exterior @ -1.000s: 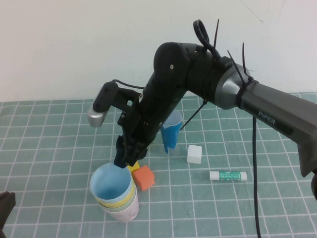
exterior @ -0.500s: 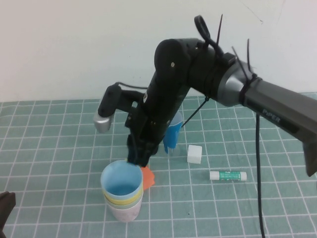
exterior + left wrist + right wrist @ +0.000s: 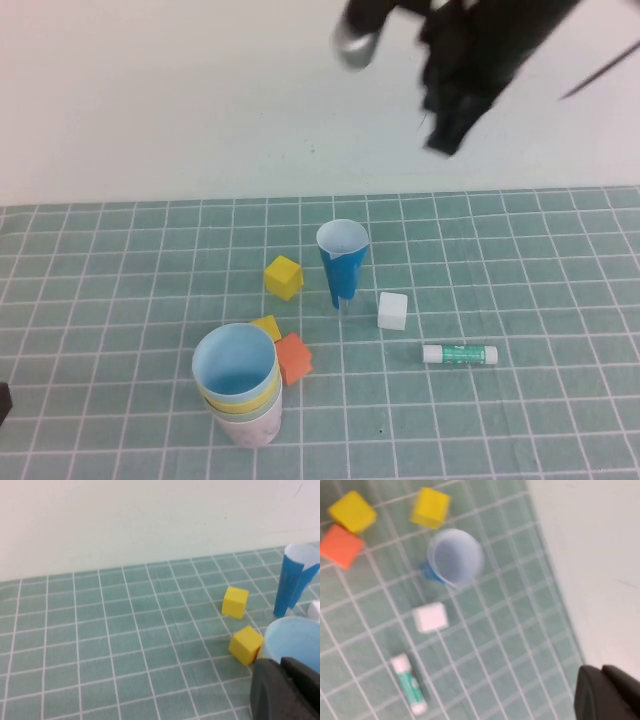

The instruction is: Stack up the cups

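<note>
The cups (image 3: 238, 385) stand nested in one stack, light blue on top, at the near left of the mat (image 3: 520, 400). My right gripper (image 3: 445, 135) is raised high above the far side, blurred; its fingers appear closed and hold nothing. My left gripper (image 3: 282, 687) is closed, empty, held well above the mat, off to the near left of the stack.

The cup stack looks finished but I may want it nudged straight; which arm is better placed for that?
Left, probably. The left tool, shut, is held well above the mat, off to the near left of the cup stack. The right tool, also shut, is raised high above the far side of the mat.
</note>
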Robot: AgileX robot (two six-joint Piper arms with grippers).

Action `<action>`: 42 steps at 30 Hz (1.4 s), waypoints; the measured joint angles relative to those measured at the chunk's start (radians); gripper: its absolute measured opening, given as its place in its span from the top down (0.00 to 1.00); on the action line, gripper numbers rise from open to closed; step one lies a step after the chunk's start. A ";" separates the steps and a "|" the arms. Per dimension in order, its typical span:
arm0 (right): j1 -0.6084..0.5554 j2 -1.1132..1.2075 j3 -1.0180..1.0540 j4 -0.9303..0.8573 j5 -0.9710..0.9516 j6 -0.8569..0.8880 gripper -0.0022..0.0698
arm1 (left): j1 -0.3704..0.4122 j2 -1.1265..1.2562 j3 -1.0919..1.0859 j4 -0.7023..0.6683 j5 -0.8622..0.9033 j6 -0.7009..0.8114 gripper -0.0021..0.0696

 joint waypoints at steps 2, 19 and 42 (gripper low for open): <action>-0.018 -0.074 0.046 -0.005 0.003 0.004 0.97 | 0.000 -0.026 0.000 0.000 0.002 0.000 0.97; -0.031 -0.926 1.053 -0.195 -0.354 0.300 0.97 | 0.000 -0.123 0.001 0.000 0.002 0.000 0.97; -0.031 -1.885 1.793 -0.172 -0.618 0.602 0.97 | 0.000 -0.123 0.096 0.000 -0.136 0.000 0.97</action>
